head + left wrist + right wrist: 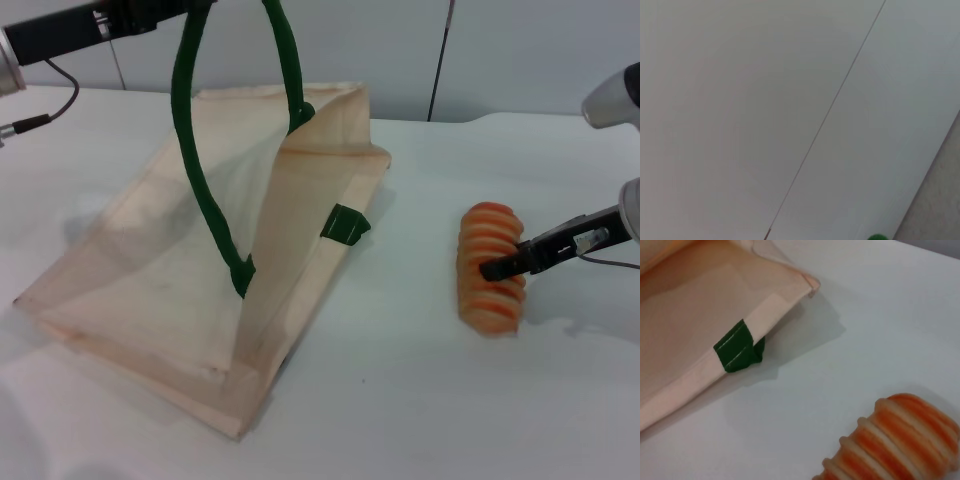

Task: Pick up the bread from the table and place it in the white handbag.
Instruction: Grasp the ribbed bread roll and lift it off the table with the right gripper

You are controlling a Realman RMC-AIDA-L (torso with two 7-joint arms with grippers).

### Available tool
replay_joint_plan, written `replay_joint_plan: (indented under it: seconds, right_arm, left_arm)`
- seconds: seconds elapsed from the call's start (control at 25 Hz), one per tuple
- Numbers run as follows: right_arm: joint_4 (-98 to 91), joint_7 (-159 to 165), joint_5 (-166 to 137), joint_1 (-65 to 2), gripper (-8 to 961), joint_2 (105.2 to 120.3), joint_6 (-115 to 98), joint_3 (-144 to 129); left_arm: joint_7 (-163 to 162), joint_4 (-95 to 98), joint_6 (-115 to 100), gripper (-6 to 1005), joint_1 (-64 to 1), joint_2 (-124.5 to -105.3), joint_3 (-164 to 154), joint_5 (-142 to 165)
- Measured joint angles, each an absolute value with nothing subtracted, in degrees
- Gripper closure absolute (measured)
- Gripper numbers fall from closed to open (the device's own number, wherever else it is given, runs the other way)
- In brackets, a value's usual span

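The white handbag (180, 290) lies toward the left side of the bench (420, 400), its cream fabric pulled up into a tent with the mouth opening toward the right side; nothing can be seen inside it. One dark green handle (200, 170) is drawn straight up, and the left claw (190, 8) sits at the top of that loop above the far left corner; it holds the loop raised, though its fingers are mostly cut off from sight, so whether they are clenched on the rope cannot be told. A green tab (345, 224) sticks out from the bag's near lip, and the right wrist view shows this tab (737, 346) folded over the fabric edge with bare bench between it and the bread (900, 440). The bread (490, 268) rests on the bench toward the right edge, clear of the bag, lying lengthwise from far to near. The right claw (505, 262) reaches in from the right edge and its dark tip lies across the loaf's ridged top at mid length; whether it is gripping the loaf or merely touching cannot be told. Nothing stands between the bread and the bag's mouth.
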State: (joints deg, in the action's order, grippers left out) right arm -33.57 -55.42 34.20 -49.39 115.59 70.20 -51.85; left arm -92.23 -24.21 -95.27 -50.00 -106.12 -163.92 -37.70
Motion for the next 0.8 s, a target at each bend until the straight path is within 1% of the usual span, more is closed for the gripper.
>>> replay_joint_plan:
  seconds: [0.36, 0.56, 0.64, 0.8]
  right_arm:
    - [-33.6, -58.2, 37.9, -48.7, 289, 115.61, 70.5, -51.4]
    - [-34.0, -58.7, 39.8, -48.3, 337, 115.30, 71.0, -51.4]
    - [-34.1, -58.8, 40.1, -48.2, 373, 115.18, 71.3, -51.0]
    - [-34.2, -61.1, 40.1, -48.1, 416, 114.75, 73.7, -45.7]
  left_arm:
    - [-92.3, -24.2, -95.3, 883, -49.9, -106.17, -163.9, -37.7]
    - [-92.3, -24.3, -95.3, 883, -49.8, -106.17, -163.9, -37.7]
    - [-92.3, -24.3, -95.3, 883, -49.8, -106.17, -163.9, -37.7]
    - [-92.3, -24.2, -95.3, 883, -49.8, -106.17, -163.9, -37.7]
